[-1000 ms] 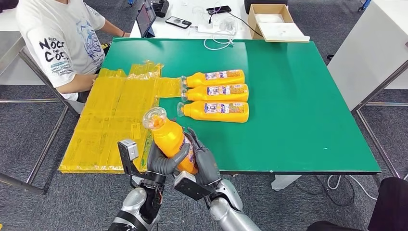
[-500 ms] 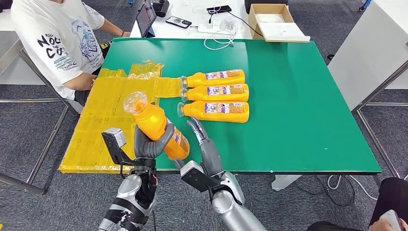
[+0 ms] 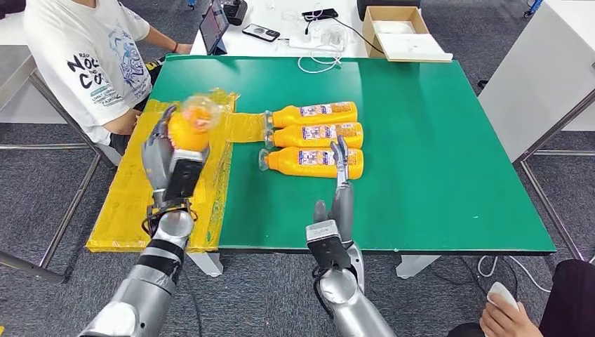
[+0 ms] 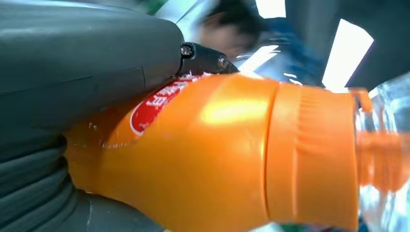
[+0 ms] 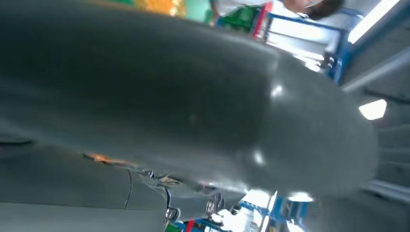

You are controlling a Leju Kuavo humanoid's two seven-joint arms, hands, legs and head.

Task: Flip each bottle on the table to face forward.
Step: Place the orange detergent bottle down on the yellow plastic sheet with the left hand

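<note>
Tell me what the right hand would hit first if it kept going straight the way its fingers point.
Probably the nearest bottle of the three lying on the green table. The right hand points away from the robot, fingertips overlapping that bottle's label end; whether they are above it or touching is unclear.

Table [image 3: 435, 140]: before us, a sheet [image 3: 154, 182] draped over its left part.
Three bottles [image 3: 316, 133]: lying side by side mid-table, just right of the sheet, caps pointing left.
Fourth bottle [image 3: 188, 126]: we hold it in our left hand [image 3: 163, 151], above the sheet.
Right hand [image 3: 342, 179]: raised near the front edge, before the nearest lying bottle.
Person [image 3: 91, 56]: seated at the far left corner.
Box [image 3: 400, 31]: beyond the far edge.
</note>
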